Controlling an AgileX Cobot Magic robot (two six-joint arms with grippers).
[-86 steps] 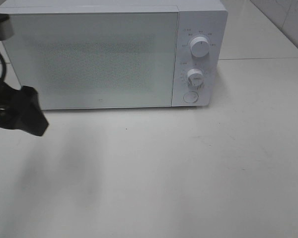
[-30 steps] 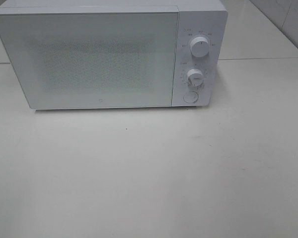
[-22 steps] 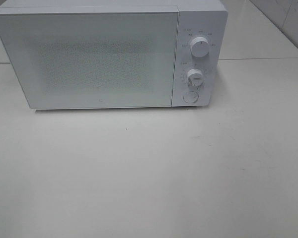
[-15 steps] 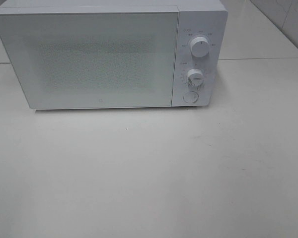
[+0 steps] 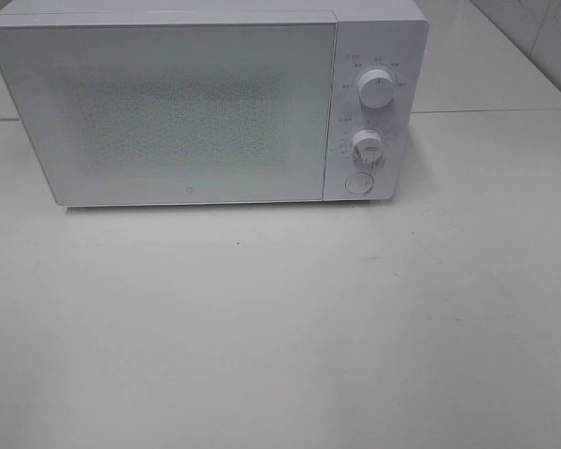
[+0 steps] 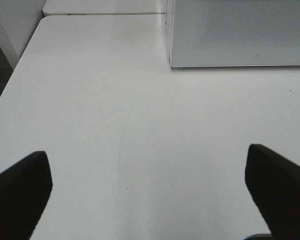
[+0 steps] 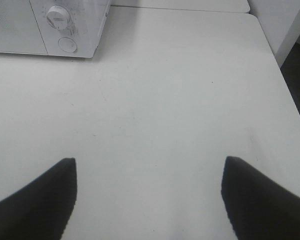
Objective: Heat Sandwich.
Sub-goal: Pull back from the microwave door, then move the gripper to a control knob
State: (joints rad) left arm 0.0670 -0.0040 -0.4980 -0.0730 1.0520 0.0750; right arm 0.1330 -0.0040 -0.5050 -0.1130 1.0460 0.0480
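Two grippers hang over a bare stretch of the white table (image 5: 280,337), and neither holds anything. The left gripper (image 6: 147,160) has its jaws spread wide, with only tabletop between them. The right gripper (image 7: 149,162) is spread nearly as wide, also over nothing. Neither arm shows in the high view.

The microwave (image 5: 374,37) stands at the back of the table with its frosted door (image 5: 168,112) shut. To the door's right sit the upper knob (image 5: 377,91), the lower knob (image 5: 366,145) and the round button (image 5: 358,183) beneath them.

No sandwich appears in any view, and no plate either. It may lie behind the shut door, whose frosted panel shows nothing of the inside, or it may be somewhere outside the pictures; which one cannot be told.

Judging by the shut door and the empty jaws, the step in hand is a pause between actions. If the sandwich is inside, the next move probably belongs to the right gripper, which is nearer the controls. It would need to narrow its jaws squarely around a knob and turn it without pushing the microwave back.
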